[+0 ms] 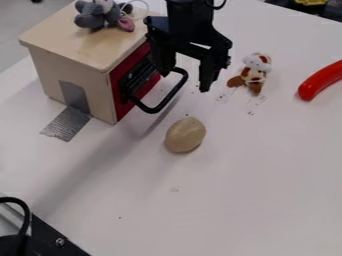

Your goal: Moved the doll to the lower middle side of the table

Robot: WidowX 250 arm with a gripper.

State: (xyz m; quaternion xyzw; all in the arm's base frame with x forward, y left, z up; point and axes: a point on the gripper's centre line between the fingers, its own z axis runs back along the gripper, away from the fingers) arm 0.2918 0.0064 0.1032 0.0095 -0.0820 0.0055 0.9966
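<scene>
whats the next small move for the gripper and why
Probably shift the gripper right in the view, over the brown-and-white doll: its fingers are apart, it holds nothing, and the doll lies off to that side.

The table was white, flecked with small dark specks. Near its far edge, the doll was patched in white and warm brown, with orange-brown on its head. The gripper was plain black. The box had pale wooden sides, a tan top and a deep red front with a black handle; the tape at its base was silver-grey. The plush toy on top was blue-grey with pink and white. The rounded object was beige, the curved object bright red.
</scene>
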